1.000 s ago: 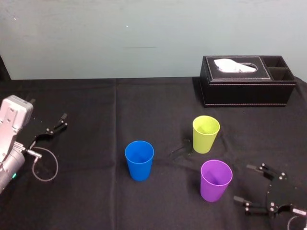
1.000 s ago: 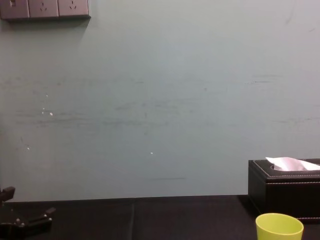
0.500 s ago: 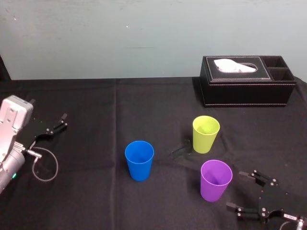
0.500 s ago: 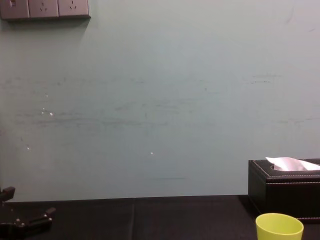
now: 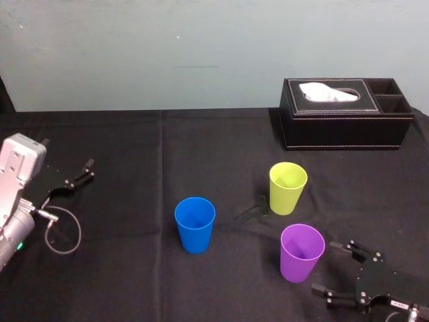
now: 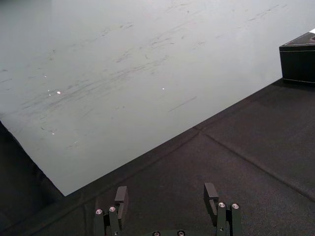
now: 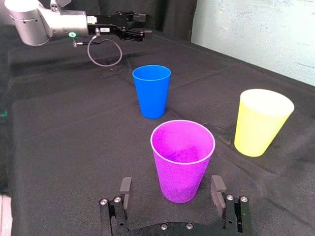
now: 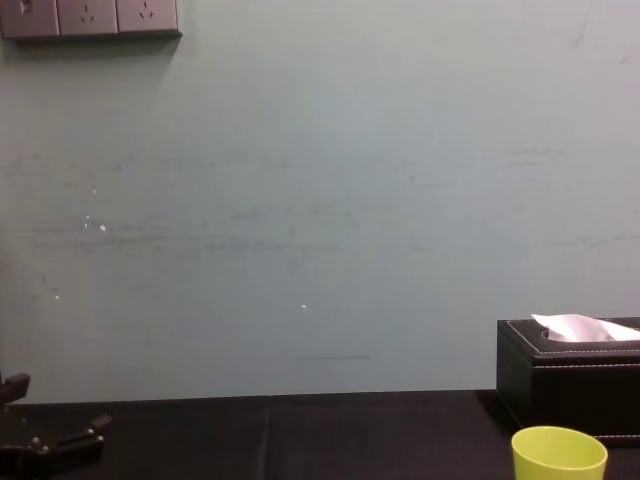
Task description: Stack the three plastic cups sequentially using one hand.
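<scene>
Cups, three of them, stand upright and mouth-up on the black cloth, each apart from the others. The purple cup (image 5: 301, 253) is nearest the robot, on its right side. The lime yellow-green cup (image 5: 287, 188) stands just behind it, a little farther from the robot. The blue cup (image 5: 194, 225) stands well off to the left of both, near the middle of the table. All three are empty and none is nested in another.

The right gripper (image 5: 333, 267) sits low over the cloth just to the right of the purple cup, pointing at it. Its two fingers (image 7: 218, 189) are spread wide, wider than the cup. In the right wrist view the cup stands squarely in line with the gap between them. Neither finger touches the cup; whether its foot is already inside the gap cannot be told.

The left gripper (image 5: 87, 169) is parked at the far left of the table, well away from the cups, fingers apart and holding nothing. A thin cable loop (image 5: 64, 231) hangs from its wrist.

At the table's back right, behind the lime cup, a black tissue box (image 5: 345, 114) stands with a white tissue poking from its slot. The table (image 5: 134, 282) runs back to a pale blue-green wall (image 5: 167, 47).
</scene>
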You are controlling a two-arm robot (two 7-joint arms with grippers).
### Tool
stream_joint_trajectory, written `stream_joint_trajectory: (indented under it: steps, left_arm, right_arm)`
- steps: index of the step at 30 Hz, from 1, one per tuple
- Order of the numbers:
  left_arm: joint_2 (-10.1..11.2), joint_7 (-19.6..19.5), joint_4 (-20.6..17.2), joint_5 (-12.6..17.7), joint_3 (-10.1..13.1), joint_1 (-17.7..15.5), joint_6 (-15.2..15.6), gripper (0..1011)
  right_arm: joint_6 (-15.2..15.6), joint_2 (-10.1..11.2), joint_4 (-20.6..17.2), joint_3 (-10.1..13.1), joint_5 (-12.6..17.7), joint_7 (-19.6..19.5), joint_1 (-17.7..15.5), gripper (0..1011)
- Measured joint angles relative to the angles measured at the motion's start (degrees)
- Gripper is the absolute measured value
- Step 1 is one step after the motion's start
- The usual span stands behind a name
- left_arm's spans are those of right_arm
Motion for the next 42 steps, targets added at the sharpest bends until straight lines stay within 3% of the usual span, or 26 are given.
stream_joint_trajectory:
  steps: [15,42]
  left_arm:
    - [0.00,0.00,0.00,0.00,0.00,0.00,0.00,1010]
    - [0.00,0.00,0.00,0.00,0.00,0.00,0.00,1010]
  right_arm:
    - [0.90,-0.82,0.67,-1.26,0.80,0.02,1.69,1000]
    - [1.86,-2.91,2.85,-4.44,-1.03,-0.91,6.29,1000]
